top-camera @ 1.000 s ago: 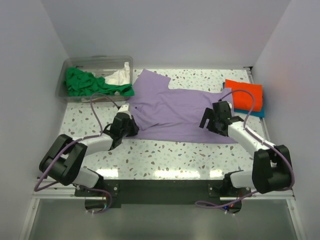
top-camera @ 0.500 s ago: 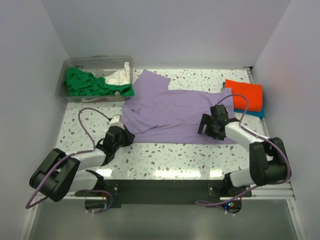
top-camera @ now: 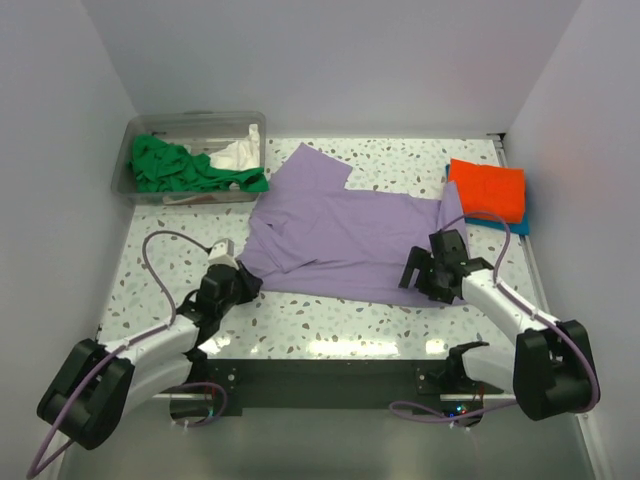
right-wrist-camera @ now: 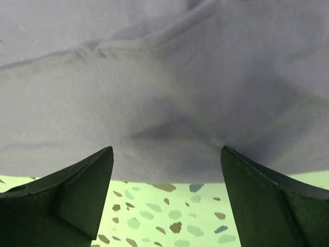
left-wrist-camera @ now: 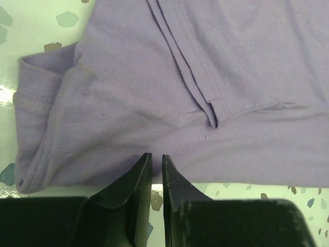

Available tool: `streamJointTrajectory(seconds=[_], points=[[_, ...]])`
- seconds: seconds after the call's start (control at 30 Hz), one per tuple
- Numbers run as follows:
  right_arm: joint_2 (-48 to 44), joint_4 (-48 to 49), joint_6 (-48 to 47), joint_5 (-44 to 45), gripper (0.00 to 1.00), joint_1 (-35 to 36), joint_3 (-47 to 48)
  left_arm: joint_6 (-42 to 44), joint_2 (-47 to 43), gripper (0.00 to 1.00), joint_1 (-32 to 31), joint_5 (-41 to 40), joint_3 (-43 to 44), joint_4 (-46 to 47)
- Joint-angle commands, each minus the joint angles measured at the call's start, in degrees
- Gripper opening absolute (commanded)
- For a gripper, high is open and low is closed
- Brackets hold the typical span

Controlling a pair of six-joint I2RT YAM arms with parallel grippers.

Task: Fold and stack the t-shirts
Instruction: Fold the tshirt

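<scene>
Between the two grippers lies the lavender t-shirt [top-camera: 345,235], spread flat on the speckled table [top-camera: 330,315] with its long side running from one set of jaws to the other and one sleeve pointing away from them. Its cloth is a soft matte knit, mostly smooth, with a few shallow creases. In the left wrist view a double-stitched seam runs down toward the jaws, and a ribbed, hemmed edge is folded over just to the left of them. The left gripper [top-camera: 238,281] sits at the shirt's near left corner, its dark tapered fingers [left-wrist-camera: 140,177] brought together to a thin slit, and they appear to nip the near edge of the cloth. The right gripper [top-camera: 425,272] is at the near right edge, its jaws spread wide and holding nothing. The shirt's hem runs across the gap between them, with a small pucker just beyond it and pale, flecked tabletop on the near side. Well beyond the left jaws stands a clear plastic tub [top-camera: 190,120] holding a crumpled green t-shirt [top-camera: 165,165] and a bit of white cloth [top-camera: 238,155]. Beyond the right jaws, an orange t-shirt [top-camera: 488,188] lies folded square on a blue one [top-camera: 515,228], touching the lavender shirt's far right corner.
</scene>
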Motion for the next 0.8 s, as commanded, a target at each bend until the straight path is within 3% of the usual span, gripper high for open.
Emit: streamJointTrajectory(seconds=[0.0,0.2,0.5,0.77], points=[[-1.7,-6.5,0.4,-1.3,0.89,0.1,1.8,1.3,-2.1,0.18,-0.2,1.7,0.9,-0.4],[-1.7,-7.8,-3.2,-0.2,0.89,1.5,9.0,9.4,0.6,0.18,-0.2,10.3,4.2,9.1],[5.4,0.0,-2.8,-1.8,0.90,8.7,12.4,12.3,12.5,0.13,0.0,4.7,11.4,13.2],[13.5,5.9,-3.2,-2.8,0.90,12.2,15.2,9.6,16.6,0.07,0.3,2.7,8.8,17.5]])
